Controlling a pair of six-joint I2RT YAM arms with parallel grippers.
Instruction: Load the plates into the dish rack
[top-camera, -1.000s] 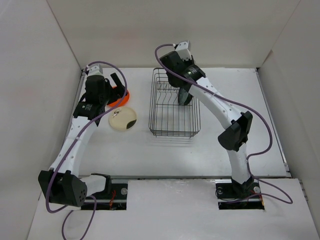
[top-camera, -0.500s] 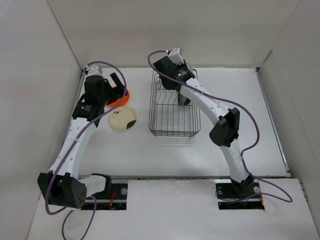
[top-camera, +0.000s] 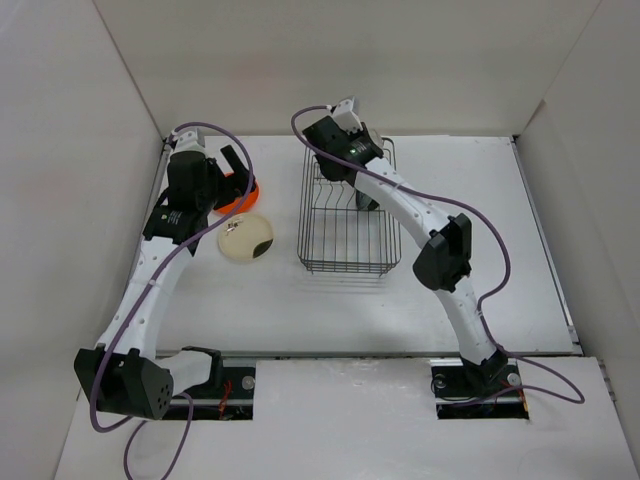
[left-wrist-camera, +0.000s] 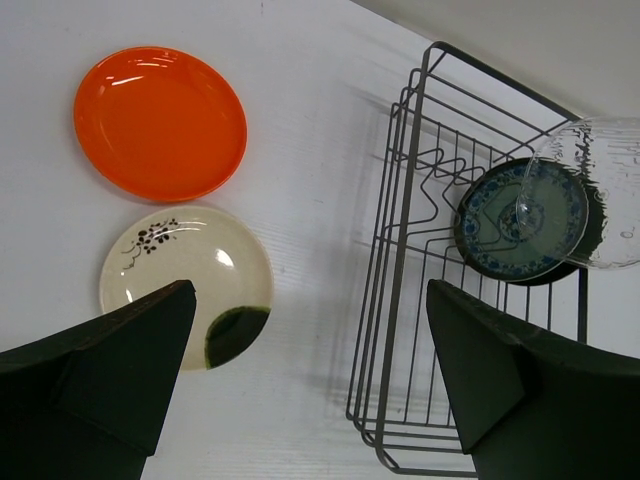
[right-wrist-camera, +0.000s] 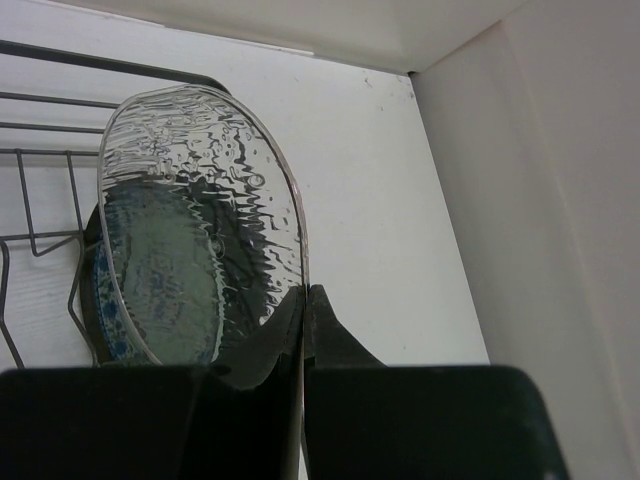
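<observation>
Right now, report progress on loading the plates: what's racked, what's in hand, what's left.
Done: the grey-teal patterned plate and the black plate behind it stand in the dish rack. In hand: the right gripper pinches the clear plate by its rim, next to those two. Left: the orange plate and the cream plate lie flat beside the rack, below the open left gripper.

- No readable text, labels, brands or nos. in any view (top, L wrist, R wrist).
- Cream plate (left-wrist-camera: 190, 270): small dark floral sprig near rim, decor only, no lettering.
</observation>
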